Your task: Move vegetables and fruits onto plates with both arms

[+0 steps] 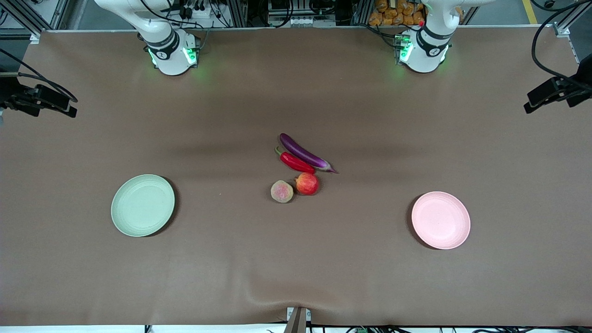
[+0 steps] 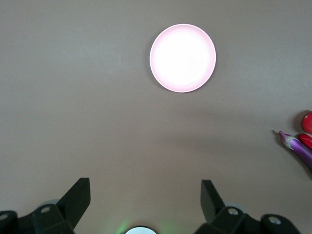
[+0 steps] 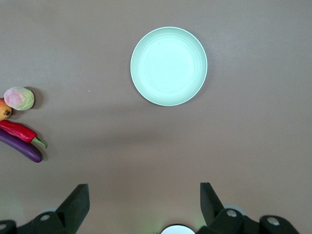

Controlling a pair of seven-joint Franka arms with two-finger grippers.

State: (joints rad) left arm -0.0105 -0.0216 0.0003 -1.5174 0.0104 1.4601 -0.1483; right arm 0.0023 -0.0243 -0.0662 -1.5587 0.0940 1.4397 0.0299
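A purple eggplant (image 1: 304, 152), a red chili pepper (image 1: 296, 162), a red-orange pomegranate (image 1: 307, 183) and a pinkish-green peach (image 1: 282, 191) lie close together at the table's middle. The mint green plate (image 1: 143, 205) lies toward the right arm's end and the pink plate (image 1: 440, 220) toward the left arm's end; both are empty. My left gripper (image 2: 145, 183) is open and empty, high over bare table, with the pink plate (image 2: 183, 58) and the eggplant's tip (image 2: 300, 146) in its view. My right gripper (image 3: 144, 187) is open and empty, high over bare table, with the mint plate (image 3: 168, 66), peach (image 3: 19, 98), chili (image 3: 19, 130) and eggplant (image 3: 22, 146) in its view.
The arms' bases (image 1: 172, 53) (image 1: 423, 51) stand at the table's edge farthest from the front camera. My black grippers (image 1: 41, 99) (image 1: 557, 90) overhang the table's two ends. A small bracket (image 1: 297, 319) sits at the nearest edge. The brown table cover ripples there.
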